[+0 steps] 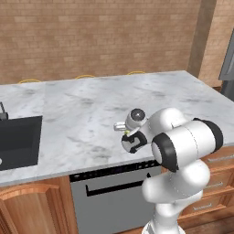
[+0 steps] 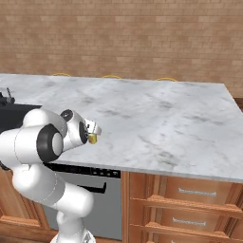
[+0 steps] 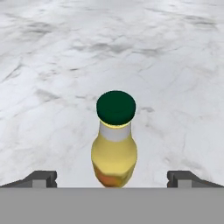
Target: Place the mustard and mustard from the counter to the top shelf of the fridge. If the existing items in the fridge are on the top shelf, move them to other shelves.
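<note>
- Spanning the workspace, the counter (image 1: 91,114) is seen as a broad veined marble slab on brown wooden cabinet fronts, with a dark sink (image 1: 18,141) set in at its left end and a grey appliance front (image 1: 109,192) below the near edge.
- A grey panel (image 1: 227,64) is noted at the far right of the left base view; it is judged to be part of the fridge, though this cannot be confirmed.
- The arm (image 1: 183,151) is folded low over the near edge of the counter, with the hand brought down close to the slab.
- The gripper (image 3: 112,179) is found with its jaws spread wide; nothing is pinched, and both fingertips (image 3: 41,178) stand clear of the bottle on either side.
- The slim mustard bottle (image 3: 113,151) stands upright on the counter near its front edge, centred between the fingertips; a dark green cap, a pale neck band and an orange tint at the base are recorded. A yellow sliver of it is seen just beside the hand in the right base view (image 2: 93,138).
- The step in hand is judged to be the approach for the grasp. It is advised that the hand be advanced straight, the bottle kept centred, the body taken rather than the narrow neck, and the closure made slowly so that the bottle is not tipped.
</note>
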Controlling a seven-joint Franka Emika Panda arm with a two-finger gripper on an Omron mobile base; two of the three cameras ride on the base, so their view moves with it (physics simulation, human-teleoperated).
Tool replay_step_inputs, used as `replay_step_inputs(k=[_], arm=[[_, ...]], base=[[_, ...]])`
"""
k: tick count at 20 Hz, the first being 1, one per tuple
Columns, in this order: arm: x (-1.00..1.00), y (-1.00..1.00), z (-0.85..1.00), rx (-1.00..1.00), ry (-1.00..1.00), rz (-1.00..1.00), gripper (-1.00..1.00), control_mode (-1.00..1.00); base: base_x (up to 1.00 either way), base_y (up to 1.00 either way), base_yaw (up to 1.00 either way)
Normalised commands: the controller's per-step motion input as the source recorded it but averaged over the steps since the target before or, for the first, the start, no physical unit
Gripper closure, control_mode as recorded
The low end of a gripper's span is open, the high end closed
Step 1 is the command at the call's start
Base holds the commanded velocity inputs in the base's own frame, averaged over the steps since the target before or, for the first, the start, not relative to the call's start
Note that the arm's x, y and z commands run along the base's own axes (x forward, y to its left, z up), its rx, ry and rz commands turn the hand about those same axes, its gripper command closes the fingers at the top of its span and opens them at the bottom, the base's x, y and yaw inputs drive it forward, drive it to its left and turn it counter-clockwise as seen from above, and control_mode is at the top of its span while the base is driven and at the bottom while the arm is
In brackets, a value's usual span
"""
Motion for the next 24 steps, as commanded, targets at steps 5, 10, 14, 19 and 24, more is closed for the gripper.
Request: replay_step_inputs(k=[5,10,14,19,24], arm=[[0.12,0.0,0.0,0.0,0.0,0.0,-1.0,-1.0],[0.18,0.0,0.0,0.0,0.0,0.0,-1.0,-1.0],[0.09,0.0,0.0,0.0,0.0,0.0,-1.0,-1.0],[0.14,0.0,-0.01,0.0,0.0,0.0,-1.0,-1.0],[0.11,0.0,-0.03,0.0,0.0,0.0,-1.0,-1.0]], base=[[0.0,0.0,0.0],[0.0,0.0,0.0],[0.0,0.0,0.0],[0.0,0.0,0.0],[0.0,0.0,0.0]])
